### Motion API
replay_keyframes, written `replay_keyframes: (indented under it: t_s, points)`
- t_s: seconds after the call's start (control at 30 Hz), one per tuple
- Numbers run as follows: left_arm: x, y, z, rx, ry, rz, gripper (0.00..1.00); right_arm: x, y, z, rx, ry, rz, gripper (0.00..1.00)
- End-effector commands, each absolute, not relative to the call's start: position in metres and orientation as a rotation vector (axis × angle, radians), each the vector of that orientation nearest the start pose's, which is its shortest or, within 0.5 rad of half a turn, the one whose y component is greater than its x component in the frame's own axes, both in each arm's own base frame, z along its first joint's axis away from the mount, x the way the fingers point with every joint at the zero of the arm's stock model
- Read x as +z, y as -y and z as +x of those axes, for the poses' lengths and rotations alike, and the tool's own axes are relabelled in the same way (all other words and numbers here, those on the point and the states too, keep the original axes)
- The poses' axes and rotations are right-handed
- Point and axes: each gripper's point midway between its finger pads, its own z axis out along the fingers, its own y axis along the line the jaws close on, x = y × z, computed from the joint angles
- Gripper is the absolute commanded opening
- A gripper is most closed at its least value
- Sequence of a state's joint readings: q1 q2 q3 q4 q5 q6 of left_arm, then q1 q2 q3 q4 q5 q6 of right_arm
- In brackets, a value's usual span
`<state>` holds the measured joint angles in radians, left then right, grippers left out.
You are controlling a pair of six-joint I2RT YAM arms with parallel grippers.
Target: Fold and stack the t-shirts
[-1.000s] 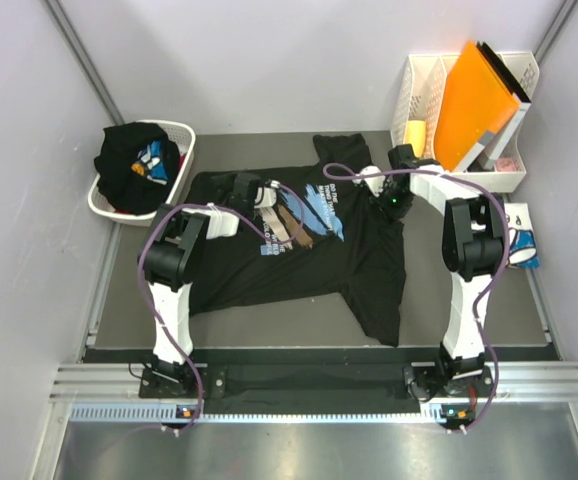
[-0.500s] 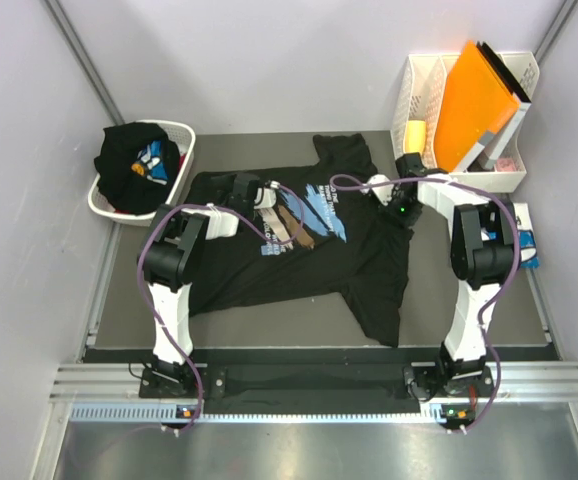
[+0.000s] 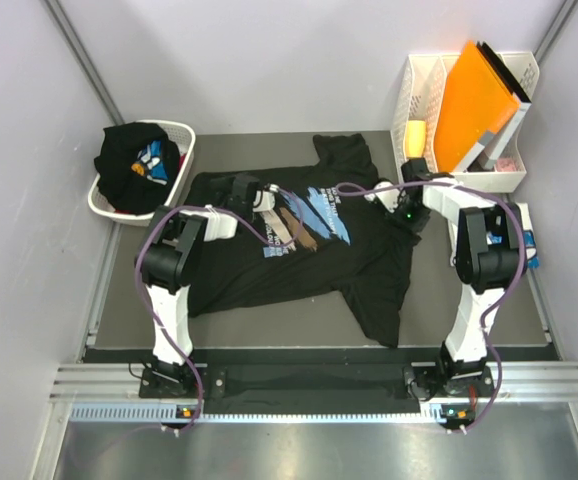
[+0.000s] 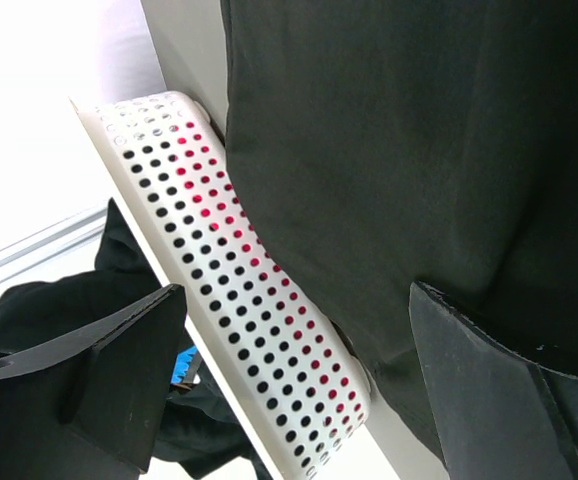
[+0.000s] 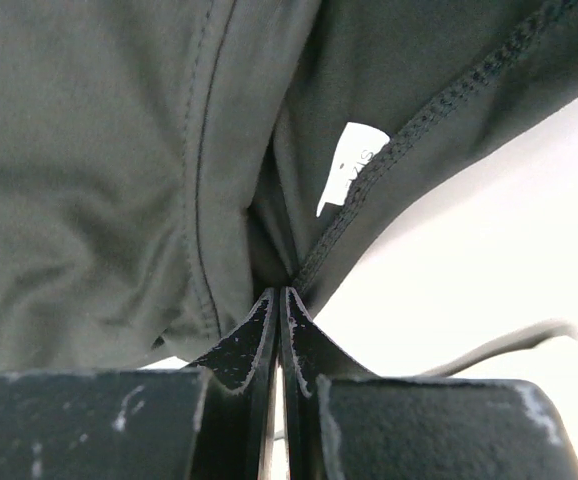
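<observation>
A black t-shirt [image 3: 299, 255] with a blue, white and tan chest print lies spread across the table. My right gripper [image 3: 410, 208] is shut on a fold of the shirt's right edge, and in the right wrist view the right gripper [image 5: 281, 300] pinches the black t-shirt [image 5: 119, 170] beside a white label [image 5: 347, 165]. My left gripper [image 3: 237, 186] hovers open over the shirt's upper left part; in the left wrist view the left gripper [image 4: 299, 385] holds nothing between its fingers [image 4: 109, 365]. Another black tee [image 3: 129, 165] fills the basket. A folded white tee [image 3: 526, 246] lies at the right.
The white perforated laundry basket [image 3: 183, 135] stands at the back left, and its wall [image 4: 239, 280] touches the black t-shirt [image 4: 419, 150] in the left wrist view. A white file rack [image 3: 414, 85] with an orange folder [image 3: 477, 100] stands at the back right.
My right gripper has moved to the right, pulling the shirt's edge with it; the print has shifted slightly right. The left arm has stayed put.
</observation>
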<state>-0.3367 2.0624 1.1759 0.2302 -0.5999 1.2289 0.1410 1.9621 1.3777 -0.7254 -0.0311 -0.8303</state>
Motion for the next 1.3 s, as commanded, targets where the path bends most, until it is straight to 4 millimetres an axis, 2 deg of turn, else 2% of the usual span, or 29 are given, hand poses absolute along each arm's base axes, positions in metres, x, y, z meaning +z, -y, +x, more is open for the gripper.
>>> replay_keyframes:
  t_s: [0.0, 0.07, 0.1, 0.13, 0.2, 0.23, 0.27, 0.33, 0.37, 0.43, 0.47, 0.5, 0.53, 0.57, 0.6, 0.63, 0.67, 0.7, 0.73, 0.77, 0.8, 0.83, 0.87, 0.9, 0.93, 1.0, 1.07, 1.13, 1.27]
  points:
    - [0.069, 0.035, 0.497, 1.125, -1.914, 1.382, 0.98, 0.034, -0.016, 0.384, -0.121, -2.584, -1.339, 0.09]
    - [0.072, 0.036, 0.499, 1.127, -1.909, 1.367, 0.97, 0.048, -0.022, 0.400, -0.117, -2.541, -1.297, 0.22]
    - [0.077, 0.037, 0.501, 1.127, -1.900, 1.345, 0.98, 0.057, -0.026, 0.407, -0.109, -2.521, -1.254, 0.37]
    - [0.078, 0.037, 0.501, 1.124, -1.899, 1.329, 0.98, 0.065, -0.029, 0.413, -0.100, -2.499, -1.233, 0.42]
    - [0.093, 0.042, 0.507, 1.121, -1.870, 1.275, 0.98, 0.094, -0.042, 0.434, -0.078, -2.410, -1.180, 0.51]
    - [0.099, 0.042, 0.509, 1.123, -1.859, 1.249, 0.98, 0.104, -0.045, 0.440, -0.078, -2.385, -1.163, 0.53]
    - [0.106, 0.043, 0.512, 1.128, -1.842, 1.226, 0.98, 0.124, -0.051, 0.451, -0.076, -2.331, -1.143, 0.53]
    - [0.125, 0.047, 0.516, 1.126, -1.803, 1.183, 0.98, 0.146, -0.058, 0.458, -0.067, -2.286, -1.117, 0.54]
    - [0.141, 0.050, 0.518, 1.119, -1.780, 1.165, 0.98, 0.165, -0.065, 0.464, -0.046, -2.241, -1.107, 0.54]
    - [0.146, 0.057, 0.515, 1.070, -1.781, 1.202, 0.98, 0.180, -0.069, 0.459, -0.022, -2.222, -1.116, 0.54]
    - [0.157, 0.060, 0.511, 1.042, -1.777, 1.210, 0.98, 0.183, -0.074, 0.455, 0.006, -2.212, -1.135, 0.53]
    - [0.158, 0.063, 0.506, 1.011, -1.785, 1.236, 0.98, 0.180, -0.075, 0.443, 0.025, -2.227, -1.190, 0.47]
    - [0.148, 0.064, 0.494, 0.966, -1.827, 1.312, 0.98, 0.177, -0.076, 0.437, 0.038, -2.234, -1.221, 0.43]
    - [0.150, 0.069, 0.484, 0.900, -1.822, 1.364, 0.97, 0.164, -0.075, 0.425, 0.056, -2.272, -1.254, 0.38]
    - [0.147, 0.071, 0.475, 0.859, -1.831, 1.411, 0.95, 0.157, -0.072, 0.414, 0.065, -2.289, -1.298, 0.20]
    - [0.143, 0.071, 0.465, 0.829, -1.838, 1.464, 0.95, 0.149, -0.070, 0.407, 0.067, -2.308, -1.317, 0.12]
    - [0.136, 0.072, 0.444, 0.758, -1.854, 1.543, 0.91, 0.132, -0.064, 0.391, 0.073, -2.354, -1.348, 0.06]
    - [0.133, 0.071, 0.433, 0.734, -1.861, 1.580, 0.85, 0.125, -0.062, 0.385, 0.069, -2.363, -1.372, 0.01]
    - [0.131, 0.069, 0.425, 0.720, -1.863, 1.607, 0.78, 0.118, -0.059, 0.379, 0.069, -2.379, -1.382, 0.00]
    - [0.124, 0.064, 0.405, 0.684, -1.890, 1.664, 0.70, 0.106, -0.056, 0.366, 0.077, -2.412, -1.396, 0.00]
    - [0.122, 0.065, 0.397, 0.656, -1.893, 1.685, 0.48, 0.102, -0.056, 0.363, 0.079, -2.416, -1.398, 0.00]
    - [0.120, 0.064, 0.389, 0.634, -1.910, 1.690, 0.35, 0.098, -0.055, 0.358, 0.086, -2.427, -1.398, 0.00]
    - [0.122, 0.062, 0.380, 0.611, -1.923, 1.697, 0.26, 0.092, -0.054, 0.351, 0.095, -2.445, -1.403, 0.00]
    - [0.116, 0.062, 0.366, 0.558, -1.952, 1.735, 0.10, 0.089, -0.054, 0.350, 0.096, -2.450, -1.393, 0.00]
    - [0.114, 0.062, 0.359, 0.523, -1.979, 1.723, 0.04, 0.086, -0.054, 0.347, 0.105, -2.459, -1.390, 0.00]
    - [0.110, 0.066, 0.336, 0.408, -2.013, 1.764, 0.00, 0.080, -0.055, 0.343, 0.122, -2.473, -1.387, 0.00]
    - [0.108, 0.068, 0.325, 0.347, -2.027, 1.768, 0.00, 0.076, -0.057, 0.342, 0.141, -2.483, -1.383, 0.00]
    - [0.097, 0.065, 0.316, 0.337, -2.045, 1.792, 0.00, 0.076, -0.057, 0.344, 0.148, -2.484, -1.380, 0.00]
    - [0.076, 0.049, 0.325, 0.486, -2.039, 1.797, 0.00, 0.077, -0.060, 0.351, 0.167, -2.487, -1.380, 0.00]
